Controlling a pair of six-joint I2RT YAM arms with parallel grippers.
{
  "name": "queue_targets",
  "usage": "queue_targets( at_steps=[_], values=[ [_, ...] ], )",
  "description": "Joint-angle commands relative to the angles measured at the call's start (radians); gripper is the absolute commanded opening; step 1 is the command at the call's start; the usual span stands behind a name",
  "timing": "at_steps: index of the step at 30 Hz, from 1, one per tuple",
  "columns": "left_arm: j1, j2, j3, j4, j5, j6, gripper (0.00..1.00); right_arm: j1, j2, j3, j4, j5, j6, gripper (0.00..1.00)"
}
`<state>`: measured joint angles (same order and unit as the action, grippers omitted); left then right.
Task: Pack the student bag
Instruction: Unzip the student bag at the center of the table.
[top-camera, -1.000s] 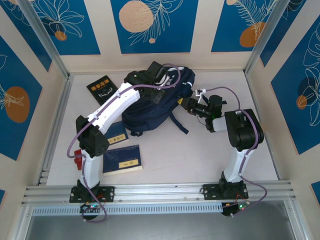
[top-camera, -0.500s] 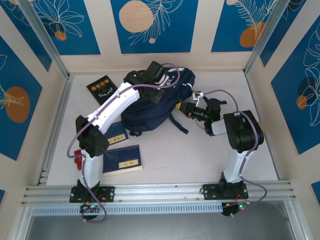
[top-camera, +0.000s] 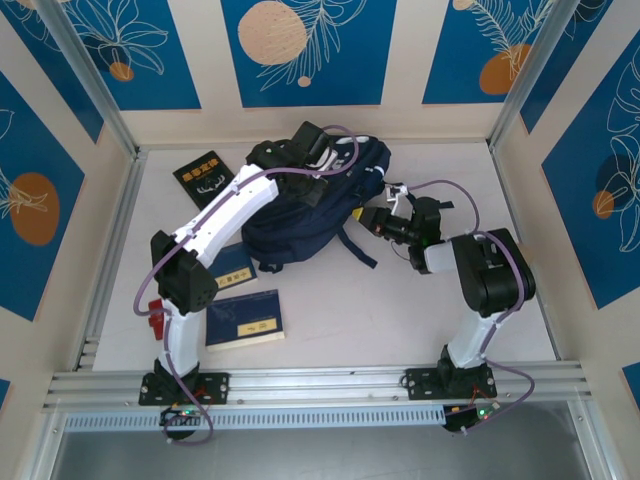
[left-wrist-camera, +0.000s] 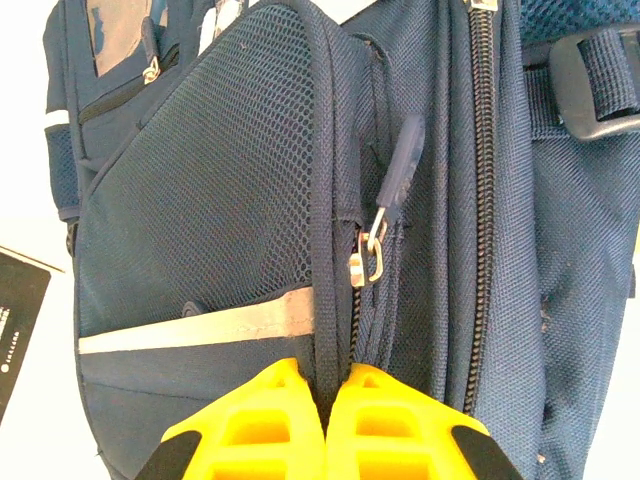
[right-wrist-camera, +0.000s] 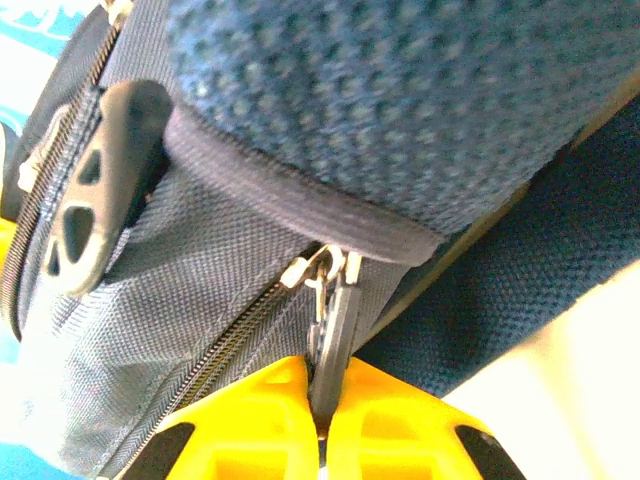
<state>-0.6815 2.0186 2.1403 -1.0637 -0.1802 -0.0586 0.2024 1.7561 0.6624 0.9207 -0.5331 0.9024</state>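
The student bag (top-camera: 300, 215), a dark navy backpack with a white stripe, lies at the table's back middle. My left gripper (top-camera: 303, 160) reaches over its top. In the left wrist view the left gripper (left-wrist-camera: 327, 382) is shut on a dark corded seam (left-wrist-camera: 322, 200) of the bag, beside a zipper slider (left-wrist-camera: 368, 262) and its hanging pull (left-wrist-camera: 403, 158). At the bag's right side sits my right gripper (top-camera: 372, 217). In the right wrist view the right gripper (right-wrist-camera: 322, 378) pinches a dark zipper pull (right-wrist-camera: 333, 325) that hangs from a metal slider on the zip.
A black book (top-camera: 204, 179) lies at the back left. Two navy books (top-camera: 245, 318) (top-camera: 235, 265) lie near the left arm. Loose bag straps (top-camera: 358, 247) trail toward the table's middle. A black buckle (right-wrist-camera: 100, 180) hangs on the bag's side.
The right gripper has shifted slightly left, still at the bag's right side, and the right arm's elbow has swung outward. The left arm and the bag hold still.
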Motion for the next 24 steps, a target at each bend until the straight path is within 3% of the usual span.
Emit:
queue_targets(
  at_steps=[1,6,13,19,24],
  values=[
    [0.015,-0.022,0.061,0.1,0.029,-0.045,0.0,0.077,-0.098,-0.014,-0.211,0.047,-0.202,0.02],
    [0.016,0.022,0.062,0.142,0.073,-0.083,0.0,0.211,-0.207,-0.025,-0.447,0.239,-0.38,0.01],
    [0.01,0.085,0.061,0.166,0.125,-0.122,0.0,0.367,-0.275,-0.044,-0.534,0.352,-0.466,0.01],
    [0.009,0.106,0.055,0.171,0.15,-0.12,0.0,0.38,-0.3,-0.075,-0.528,0.359,-0.474,0.0],
    [0.011,0.089,0.052,0.157,0.22,-0.087,0.0,0.298,-0.353,-0.096,-0.583,0.431,-0.442,0.0]
  ],
)
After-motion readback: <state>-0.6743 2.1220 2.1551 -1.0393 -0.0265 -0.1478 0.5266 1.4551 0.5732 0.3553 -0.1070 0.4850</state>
